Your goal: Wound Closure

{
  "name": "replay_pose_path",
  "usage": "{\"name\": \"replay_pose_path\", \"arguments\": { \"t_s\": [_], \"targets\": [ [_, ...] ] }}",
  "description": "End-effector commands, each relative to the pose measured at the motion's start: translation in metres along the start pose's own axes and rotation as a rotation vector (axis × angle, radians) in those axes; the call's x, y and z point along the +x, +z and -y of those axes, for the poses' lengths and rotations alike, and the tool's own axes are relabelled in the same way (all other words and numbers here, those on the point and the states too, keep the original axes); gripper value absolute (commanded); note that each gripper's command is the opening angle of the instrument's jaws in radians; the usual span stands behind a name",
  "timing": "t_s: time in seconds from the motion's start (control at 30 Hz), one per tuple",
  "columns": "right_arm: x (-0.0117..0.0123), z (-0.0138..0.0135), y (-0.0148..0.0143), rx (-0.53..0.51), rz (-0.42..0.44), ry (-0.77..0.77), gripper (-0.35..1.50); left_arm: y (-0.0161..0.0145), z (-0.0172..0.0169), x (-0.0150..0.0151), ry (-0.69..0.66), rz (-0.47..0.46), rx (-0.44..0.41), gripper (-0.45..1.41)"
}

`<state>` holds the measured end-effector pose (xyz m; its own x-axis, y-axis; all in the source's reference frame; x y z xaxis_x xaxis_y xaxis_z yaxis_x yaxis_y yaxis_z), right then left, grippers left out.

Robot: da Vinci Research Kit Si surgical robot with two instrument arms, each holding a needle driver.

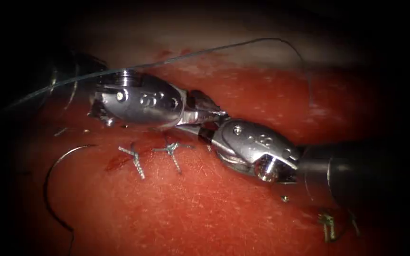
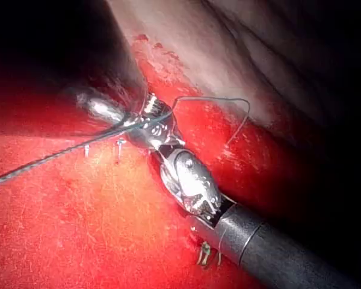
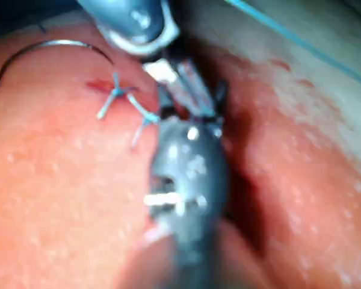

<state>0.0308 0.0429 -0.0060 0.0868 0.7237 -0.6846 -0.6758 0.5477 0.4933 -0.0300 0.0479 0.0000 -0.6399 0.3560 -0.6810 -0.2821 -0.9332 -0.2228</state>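
Centrally, both tools meet tip to tip over the cut in the tissue (image 1: pixel 205 213). Left tool (image 1: pixel 209 111) comes in from the endoscope view's left, its silver wrist lying across the wound line. Right tool (image 1: pixel 205 135) enters from the lower right, its dark shaft behind it. Their jaws crowd together at one spot; cannot tell whether either pair is spread or pressed together, or what, if anything, is pinched there.

Needle (image 1: pixel 53 189) lies free on the tissue surface, well apart from both tools, on the left of the endoscope view. Its curve is fully exposed, not in the tissue, and neither tool holds it.

Thread (image 1: pixel 214 50) runs in a long arc above the left tool, from the far left, over the pale upper tissue, then drops down on the right.

Two tied stitches (image 1: pixel 136 159) with short cut ends sit just below the left tool. Another knot (image 1: pixel 327 225) lies beside the right shaft. Red fluid (image 1: pixel 115 163) stains the leftmost stitch.
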Motion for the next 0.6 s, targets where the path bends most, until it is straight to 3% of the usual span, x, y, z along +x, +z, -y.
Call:
{"name": "replay_pose_path", "arguments": {
  "t_s": [0.03,0.37,0.47,0.6],
  "targets": [
    [-0.0006,0.0006,0.001,0.002,-0.001,0.0,1.37,0.0008,-0.0003,-0.0002,-0.006,0.0,-0.003,-0.35],
    [-0.0009,0.0014,0.0024,-0.012,0.002,-0.001,1.38,0.0009,-0.0004,-0.0001,-0.013,-0.004,-0.008,-0.35],
    [-0.001,0.0011,0.0023,-0.009,0.006,-0.002,1.25,0.0009,-0.0006,0.0,-0.019,-0.004,-0.007,-0.35],
    [-0.0007,0.0009,0.0023,-0.01,0.01,-0.001,1.25,0.0009,-0.0007,0.0,-0.025,-0.004,-0.01,-0.35]
  ]
}}
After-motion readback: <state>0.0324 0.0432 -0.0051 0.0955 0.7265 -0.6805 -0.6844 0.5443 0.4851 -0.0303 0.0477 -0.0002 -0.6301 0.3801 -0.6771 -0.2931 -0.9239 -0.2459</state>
